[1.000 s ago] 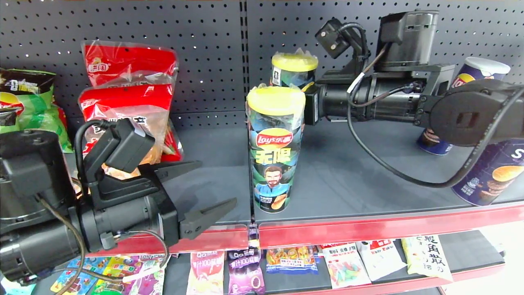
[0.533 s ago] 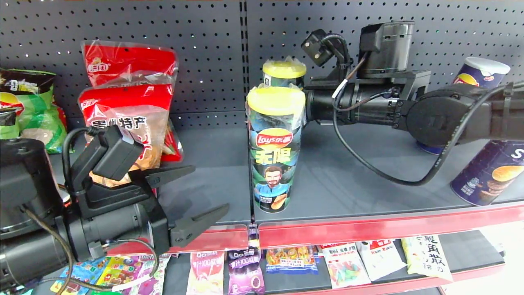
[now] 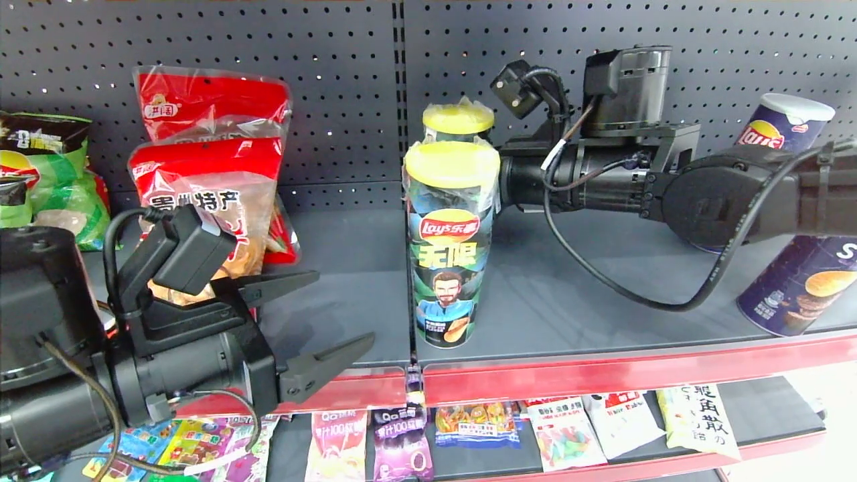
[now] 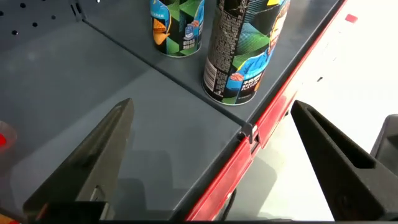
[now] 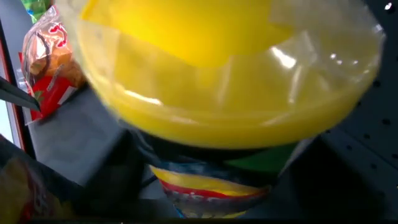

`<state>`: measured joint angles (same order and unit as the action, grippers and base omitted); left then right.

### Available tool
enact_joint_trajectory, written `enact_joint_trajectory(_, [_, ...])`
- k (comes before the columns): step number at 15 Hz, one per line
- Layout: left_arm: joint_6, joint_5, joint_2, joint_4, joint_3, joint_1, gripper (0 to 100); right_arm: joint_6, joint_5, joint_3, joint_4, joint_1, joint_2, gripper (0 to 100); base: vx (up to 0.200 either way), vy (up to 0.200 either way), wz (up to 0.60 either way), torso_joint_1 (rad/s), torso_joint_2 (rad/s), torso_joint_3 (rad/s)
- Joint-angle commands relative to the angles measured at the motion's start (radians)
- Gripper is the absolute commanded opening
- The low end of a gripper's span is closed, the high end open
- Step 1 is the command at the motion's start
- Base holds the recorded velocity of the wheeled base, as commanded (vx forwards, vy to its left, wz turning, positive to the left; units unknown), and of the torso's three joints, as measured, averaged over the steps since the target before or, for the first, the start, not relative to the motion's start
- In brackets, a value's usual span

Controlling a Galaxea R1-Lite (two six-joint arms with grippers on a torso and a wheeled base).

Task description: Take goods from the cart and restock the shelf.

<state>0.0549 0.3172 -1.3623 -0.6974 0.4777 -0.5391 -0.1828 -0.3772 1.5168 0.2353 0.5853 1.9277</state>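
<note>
A chip can with a yellow lid (image 3: 450, 241) stands upright near the shelf's front edge. Directly behind it is a second yellow-lidded can (image 3: 458, 120), also seen in the left wrist view (image 4: 177, 28) with its base at or just above the shelf floor. My right gripper (image 5: 221, 177) is opening around this rear can (image 5: 230, 81), reaching in from the right, and the front can hides its fingers in the head view. My left gripper (image 3: 345, 308) is open and holds nothing, level with the shelf's red edge, to the left of the front can (image 4: 245, 50).
Red snack bags (image 3: 207, 161) lean on the pegboard at the left, with green bags (image 3: 47, 174) beyond them. Two blue chip cans (image 3: 803, 281) stand at the right. The shelf's red lip (image 3: 602, 371) runs along the front, and candy packets (image 3: 475, 425) lie below.
My right arm has carried the rear can leftward and slightly down, tucking it behind the front can. The left gripper drew back a little to the left, then held still.
</note>
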Motion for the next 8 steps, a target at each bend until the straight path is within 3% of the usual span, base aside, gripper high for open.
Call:
enact_joint_trajectory(1, [-0.001, 0.0, -0.006, -0.001, 0.001, 0.008, 100, 0.002, 0.0, -0.035, -0.001, 0.001, -0.041, 100, 0.0, 0.0, 0.0, 0.0, 0.0, 0.0])
enact_joint_trajectory(8, [0.0, 0.002, -0.032, -0.001, 0.038, 0.025, 100, 0.002, 0.009, -0.135, -0.001, -0.018, -0.118, 100, 0.0, 0.0, 0.0, 0.0, 0.0, 0.0])
